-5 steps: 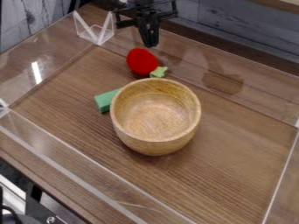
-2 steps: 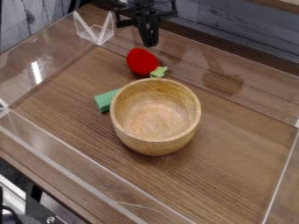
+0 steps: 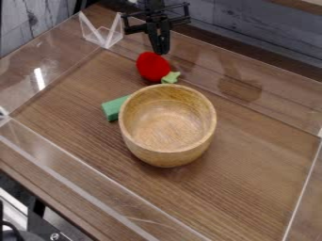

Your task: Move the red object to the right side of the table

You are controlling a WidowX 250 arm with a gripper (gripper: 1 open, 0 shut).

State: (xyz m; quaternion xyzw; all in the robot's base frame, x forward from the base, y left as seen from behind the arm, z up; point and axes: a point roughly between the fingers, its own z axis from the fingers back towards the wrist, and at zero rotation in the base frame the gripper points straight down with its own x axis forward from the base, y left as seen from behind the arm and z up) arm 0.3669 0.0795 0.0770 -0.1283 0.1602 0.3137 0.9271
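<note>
We find the red object [image 3: 152, 64] at the wooden bowl's [image 3: 169, 124] 11 o'clock, near its rim. The gripper [image 3: 160, 45] hovers above it, jaws closed and empty. We judge it light, soft, fuzzy; grasp across its round body.

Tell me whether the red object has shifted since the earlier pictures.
No. The red object lies at the same spot just beyond the wooden bowl's far rim, and the shut hand hangs above it.

table [image 3: 251, 160]: dark wood, clear walls | on it: red object [image 3: 152, 64], wooden bowl [image 3: 169, 123], green block [image 3: 116, 107]
</note>
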